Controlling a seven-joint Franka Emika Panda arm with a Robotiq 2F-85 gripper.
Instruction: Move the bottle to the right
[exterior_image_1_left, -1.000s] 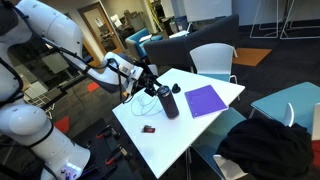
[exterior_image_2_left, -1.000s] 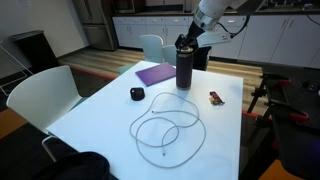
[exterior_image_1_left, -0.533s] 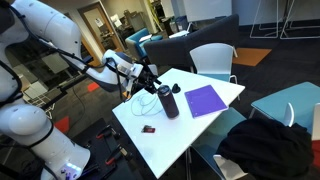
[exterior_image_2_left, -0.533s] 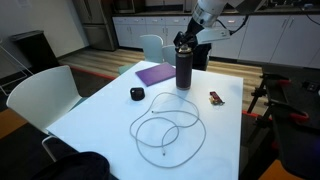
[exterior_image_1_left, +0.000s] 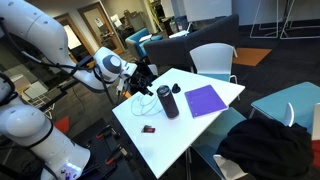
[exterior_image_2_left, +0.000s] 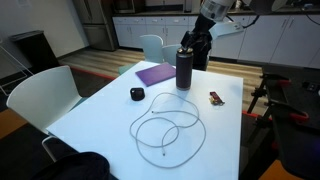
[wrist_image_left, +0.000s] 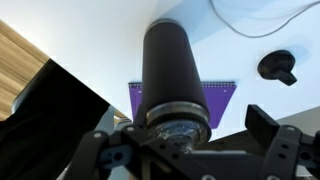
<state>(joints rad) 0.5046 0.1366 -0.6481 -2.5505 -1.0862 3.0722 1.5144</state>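
Note:
The tall dark grey-black bottle (exterior_image_1_left: 168, 102) (exterior_image_2_left: 185, 68) stands upright on the white table (exterior_image_1_left: 190, 135) (exterior_image_2_left: 100, 120), next to a purple notebook. In both exterior views my gripper (exterior_image_1_left: 148, 78) (exterior_image_2_left: 196, 45) is close beside the bottle's top, at about cap height. In the wrist view the bottle (wrist_image_left: 175, 70) fills the middle, its cap just in front of my gripper (wrist_image_left: 180, 132). The fingers stand apart on either side of the cap and do not touch it. The gripper is open.
A purple notebook (exterior_image_2_left: 157, 73) (exterior_image_1_left: 207, 100) lies beside the bottle. A small dark rounded lump (exterior_image_2_left: 137, 94) (wrist_image_left: 277, 66), a looped white cable (exterior_image_2_left: 168, 128) and a flat black-red item (exterior_image_2_left: 216, 97) lie on the table. White chairs (exterior_image_2_left: 40, 100) (exterior_image_1_left: 213, 60) stand around it.
The arm's wrist has lifted and shifted slightly beside the bottle's top. The bottle has not moved.

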